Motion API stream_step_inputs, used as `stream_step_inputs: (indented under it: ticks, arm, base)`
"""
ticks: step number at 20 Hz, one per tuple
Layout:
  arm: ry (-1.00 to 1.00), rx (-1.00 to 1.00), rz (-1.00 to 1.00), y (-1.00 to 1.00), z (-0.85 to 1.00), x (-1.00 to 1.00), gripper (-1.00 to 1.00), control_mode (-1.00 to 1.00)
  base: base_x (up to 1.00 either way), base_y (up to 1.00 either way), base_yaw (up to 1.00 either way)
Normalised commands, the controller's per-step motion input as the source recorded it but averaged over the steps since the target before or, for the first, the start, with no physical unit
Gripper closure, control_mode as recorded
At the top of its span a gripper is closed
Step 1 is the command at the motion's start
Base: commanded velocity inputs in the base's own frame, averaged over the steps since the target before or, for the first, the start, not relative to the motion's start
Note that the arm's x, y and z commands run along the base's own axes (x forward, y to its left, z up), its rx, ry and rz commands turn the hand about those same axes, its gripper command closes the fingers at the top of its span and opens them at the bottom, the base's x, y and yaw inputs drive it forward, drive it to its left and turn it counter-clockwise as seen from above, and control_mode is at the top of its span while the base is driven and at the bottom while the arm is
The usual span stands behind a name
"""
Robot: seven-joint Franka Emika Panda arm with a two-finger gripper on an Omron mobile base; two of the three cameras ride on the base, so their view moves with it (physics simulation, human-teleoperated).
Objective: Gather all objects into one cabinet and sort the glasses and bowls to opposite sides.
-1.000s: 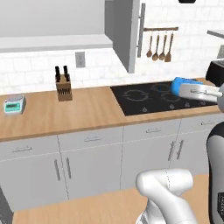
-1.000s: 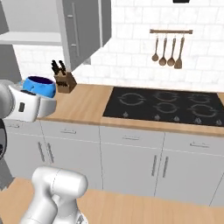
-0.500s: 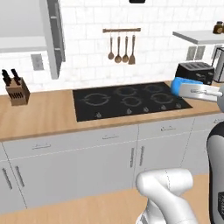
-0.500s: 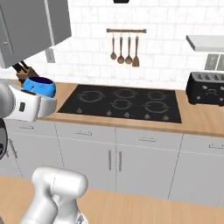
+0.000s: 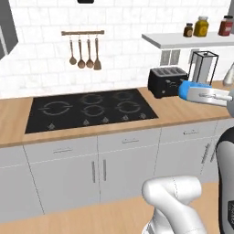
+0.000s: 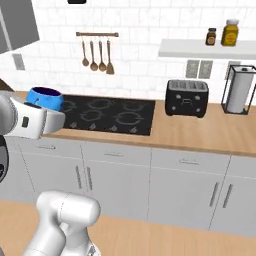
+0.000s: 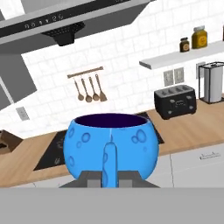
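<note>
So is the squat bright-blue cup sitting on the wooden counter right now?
No, the squat bright-blue cup is clamped in the shut gripper and carried in the air, above the counter.

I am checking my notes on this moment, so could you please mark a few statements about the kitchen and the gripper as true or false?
1. The gripper is shut on the blue cup. True.
2. The blue cup lies tipped on the counter. False: it is upright, held up.
3. Wooden utensils hang above the stovetop. True.
4. The toaster is white. False: it is black.
5. A paper towel holder stands right of the toaster. True.
</note>
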Motion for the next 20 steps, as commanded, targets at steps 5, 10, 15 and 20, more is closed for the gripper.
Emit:
stream_step_inputs:
  ticks: [5,10,15,20]
  arm:
    - [0.00,0.00,0.00,0.00,0.00,0.00,1.00,1.00]
    - [0.00,0.00,0.00,0.00,0.00,0.00,1.00,1.00]
    - [0.00,0.00,0.00,0.00,0.00,0.00,1.00,1.00]
    - [0.00,0.00,0.00,0.00,0.00,0.00,1.00,1.00]
  base:
    - [0.00,-0.97,0.00]
    - [0.06,-0.70,0.00]
    - [-0.01,-0.72,0.00]
    - [0.00,-0.75,0.00]
